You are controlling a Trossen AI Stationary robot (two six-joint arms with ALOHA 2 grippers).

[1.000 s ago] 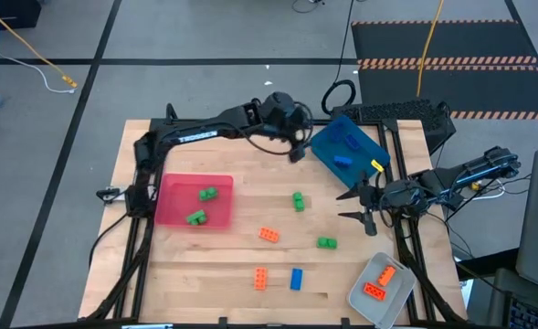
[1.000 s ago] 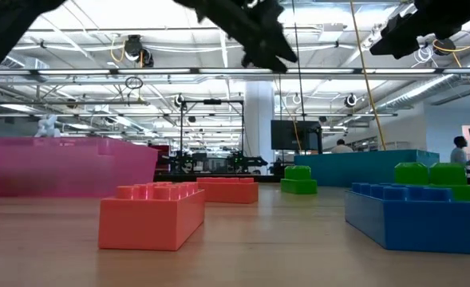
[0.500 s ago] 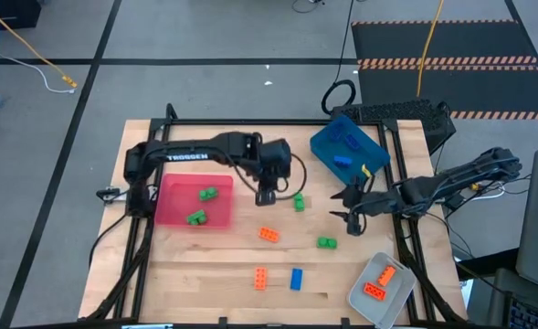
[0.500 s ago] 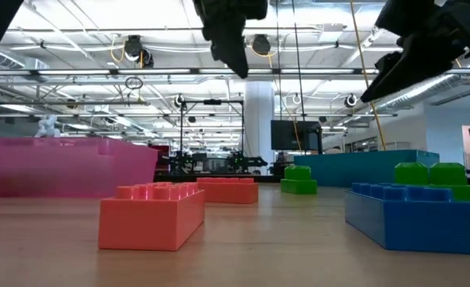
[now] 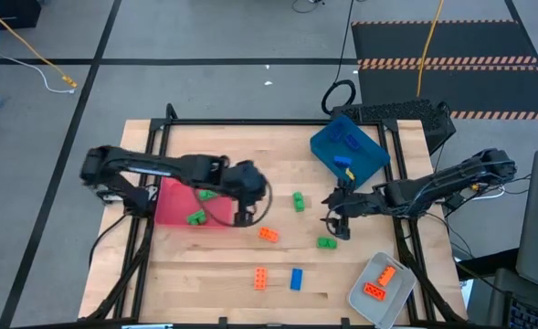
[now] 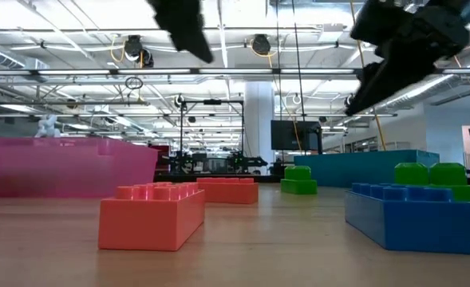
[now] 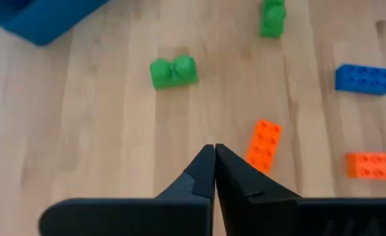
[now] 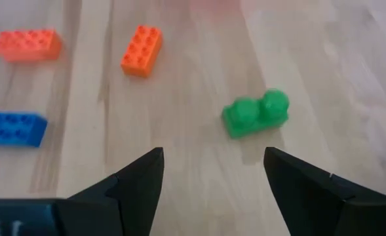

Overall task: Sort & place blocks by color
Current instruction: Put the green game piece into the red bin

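Left arm stretched across the table toward its middle, left gripper empty, fingers pressed tight together. Right arm reaching in from the right side, bent at the elbow, right gripper held above the wood, fingers spread apart, nothing between them.

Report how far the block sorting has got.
Done: two green blocks in the red tray, three blue in the blue tray, two orange in the grey tray. In hand: nothing; left gripper shut and empty, right gripper open above a loose green block. Left: five blocks on the table.
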